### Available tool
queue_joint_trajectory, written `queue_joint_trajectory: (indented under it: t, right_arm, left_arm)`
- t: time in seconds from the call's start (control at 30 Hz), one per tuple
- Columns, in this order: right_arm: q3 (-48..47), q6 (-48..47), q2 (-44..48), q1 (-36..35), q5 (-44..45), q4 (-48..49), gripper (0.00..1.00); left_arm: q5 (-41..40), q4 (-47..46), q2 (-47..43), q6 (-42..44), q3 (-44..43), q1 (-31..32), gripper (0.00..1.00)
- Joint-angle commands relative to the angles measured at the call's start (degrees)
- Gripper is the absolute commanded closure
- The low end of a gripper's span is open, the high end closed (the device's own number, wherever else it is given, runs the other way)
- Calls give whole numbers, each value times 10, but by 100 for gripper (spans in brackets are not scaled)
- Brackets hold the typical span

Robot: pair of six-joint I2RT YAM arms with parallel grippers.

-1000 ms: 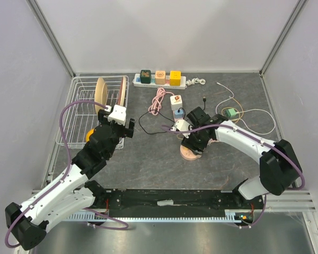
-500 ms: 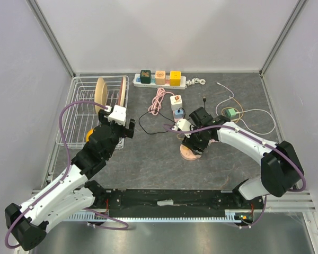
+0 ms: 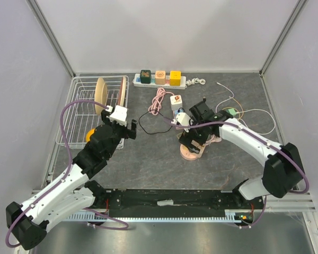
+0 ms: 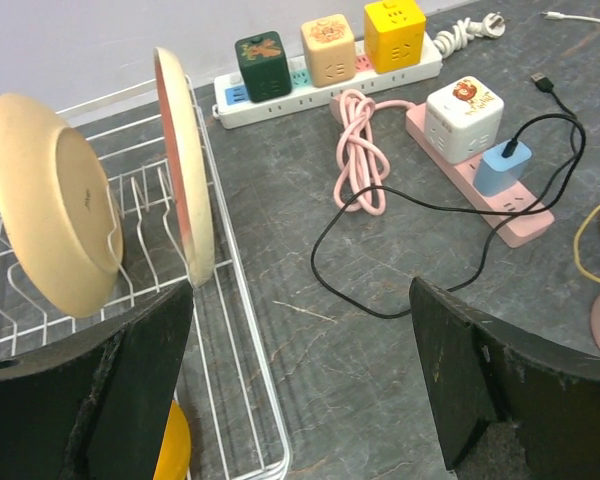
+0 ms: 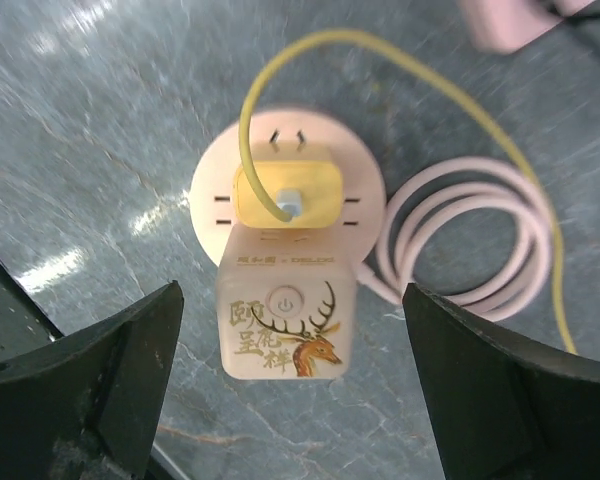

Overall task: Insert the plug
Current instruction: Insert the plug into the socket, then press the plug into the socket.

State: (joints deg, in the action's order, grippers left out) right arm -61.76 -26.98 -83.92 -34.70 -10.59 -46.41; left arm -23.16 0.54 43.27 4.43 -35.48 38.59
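Note:
In the right wrist view a yellow plug [image 5: 285,195] with a yellow cable [image 5: 420,110] sits in a round pink socket base [image 5: 215,185]. A pale cube adapter with a deer picture [image 5: 285,325] stands on the same base, just in front of the plug. My right gripper [image 5: 292,300] is open above them, one finger on each side, touching nothing. In the top view the right gripper [image 3: 193,137] hovers over the round base [image 3: 190,153]. My left gripper [image 3: 124,127] is open and empty beside the dish rack; it also shows in the left wrist view [image 4: 300,300].
A wire dish rack [image 3: 74,132] with two upright plates [image 4: 185,180] stands at left. A white power strip [image 3: 160,79] with three cubes lies at the back. A pink power strip [image 4: 480,190] holds a white cube and a blue charger. Loose cables lie at right.
My right gripper has risen and drawn back a little from the round base, leaving the yellow plug in it. The left arm has hardly moved.

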Motion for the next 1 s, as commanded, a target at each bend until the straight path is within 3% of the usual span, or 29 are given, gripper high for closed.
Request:
queue_joint_trajectory:
  t: [0.0, 0.27, 0.5, 0.97]
  right_arm:
    - [-63, 16, 69, 0, -27, 7, 2]
    - [-87, 122, 133, 44, 38, 55, 2]
    - [13, 196, 152, 45, 78, 54, 2]
    - [96, 237, 147, 44, 43, 82, 31]
  left_arm:
    - [23, -18, -8, -38, -6, -3, 5]
    - [41, 17, -19, -66, -22, -3, 5]
    - [57, 10, -6, -79, -25, -3, 5]
    - [109, 8, 41, -85, -47, -3, 5]
